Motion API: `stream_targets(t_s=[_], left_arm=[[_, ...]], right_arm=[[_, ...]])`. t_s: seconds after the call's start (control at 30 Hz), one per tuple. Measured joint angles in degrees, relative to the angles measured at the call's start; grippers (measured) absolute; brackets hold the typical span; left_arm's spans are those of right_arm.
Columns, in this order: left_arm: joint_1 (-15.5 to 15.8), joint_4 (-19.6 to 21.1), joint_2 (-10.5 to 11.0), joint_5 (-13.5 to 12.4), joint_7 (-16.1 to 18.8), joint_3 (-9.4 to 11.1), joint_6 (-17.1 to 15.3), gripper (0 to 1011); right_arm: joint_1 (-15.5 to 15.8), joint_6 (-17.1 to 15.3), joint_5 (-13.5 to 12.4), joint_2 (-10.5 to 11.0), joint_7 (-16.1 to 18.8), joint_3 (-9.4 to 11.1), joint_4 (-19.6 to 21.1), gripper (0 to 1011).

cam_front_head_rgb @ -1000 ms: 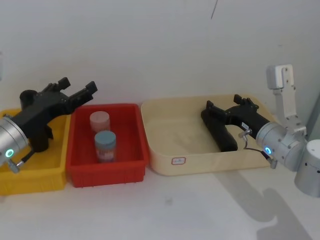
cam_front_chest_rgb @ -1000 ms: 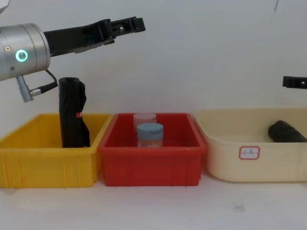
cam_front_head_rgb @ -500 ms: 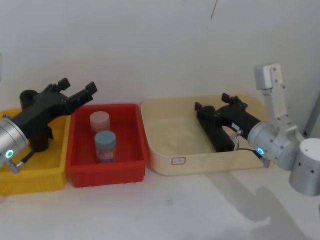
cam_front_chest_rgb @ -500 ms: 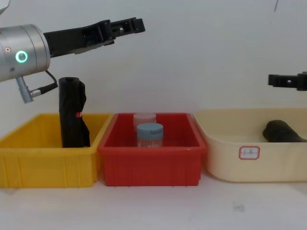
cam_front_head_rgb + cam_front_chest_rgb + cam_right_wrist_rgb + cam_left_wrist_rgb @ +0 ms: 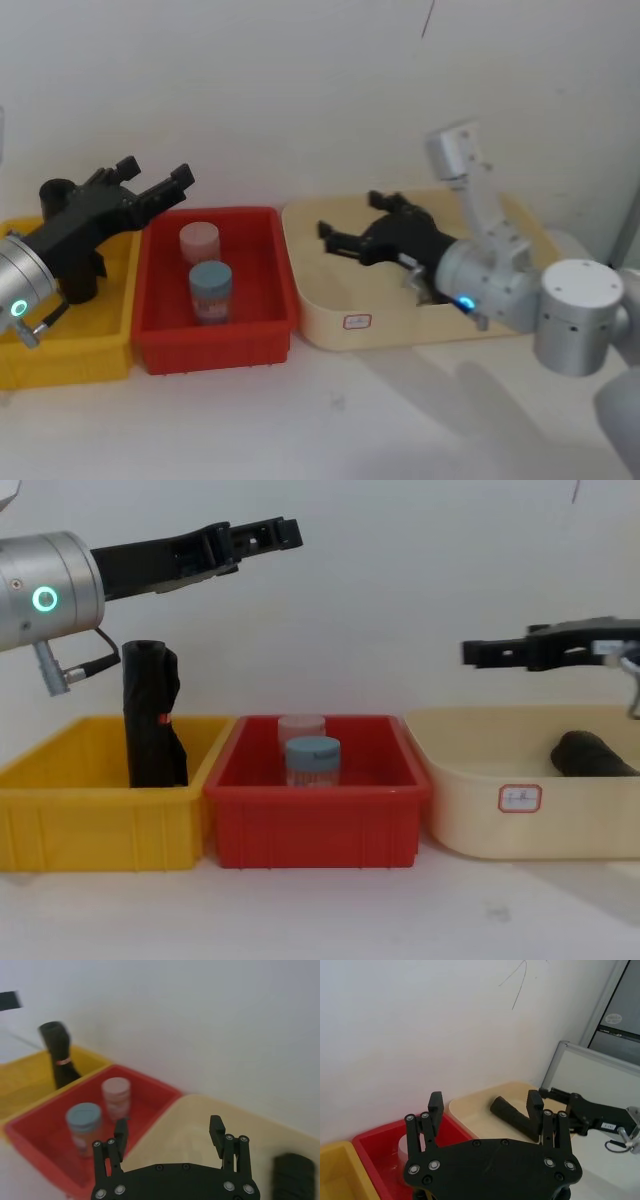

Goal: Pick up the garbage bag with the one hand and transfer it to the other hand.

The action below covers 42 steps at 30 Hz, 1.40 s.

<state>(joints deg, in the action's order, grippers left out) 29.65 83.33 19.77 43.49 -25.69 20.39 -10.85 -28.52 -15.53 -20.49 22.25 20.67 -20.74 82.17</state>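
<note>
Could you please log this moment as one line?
left end effector open, raised above red bin | right end effector open, over cream bin | garbage bag lying in cream bin, ungrasped

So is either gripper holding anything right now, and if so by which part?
Nothing is held. The black left gripper and black right gripper both hover, jaws open and empty.

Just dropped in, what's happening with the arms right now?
Nothing is held. The left gripper hovers open above the red bin and the yellow bin, where a black item stands upright, untouched. The right gripper is open in the air over the cream bin, which holds the garbage bag lying down.
</note>
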Motion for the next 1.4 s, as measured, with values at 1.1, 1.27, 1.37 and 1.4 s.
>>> stream_targets(t_s=[1.1, 1.27, 1.37, 1.4], left_arm=[[0.0, 0.0, 0.0, 0.0, 0.0, 0.0, 0.0, 1001], [0.0, 0.0, 0.0, 0.0, 0.0, 0.0, 0.0, 1001], [0.0, 0.0, 0.0, 0.0, 0.0, 0.0, 0.0, 1001], [0.0, 0.0, 0.0, 0.0, 0.0, 0.0, 0.0, 1001]], right_arm=[[-7.2, -14.4, 5.4, -8.3, 0.5, -10.4, -2.1, 1001], [-7.8, -15.0, 6.2, -9.4, 0.1, -11.2, -3.7, 1002], [-8.2, -15.2, 6.6, -10.0, 0.0, -11.7, -4.7, 1001], [-8.2, -15.3, 6.7, -10.2, 0.0, -11.8, -4.9, 1001]])
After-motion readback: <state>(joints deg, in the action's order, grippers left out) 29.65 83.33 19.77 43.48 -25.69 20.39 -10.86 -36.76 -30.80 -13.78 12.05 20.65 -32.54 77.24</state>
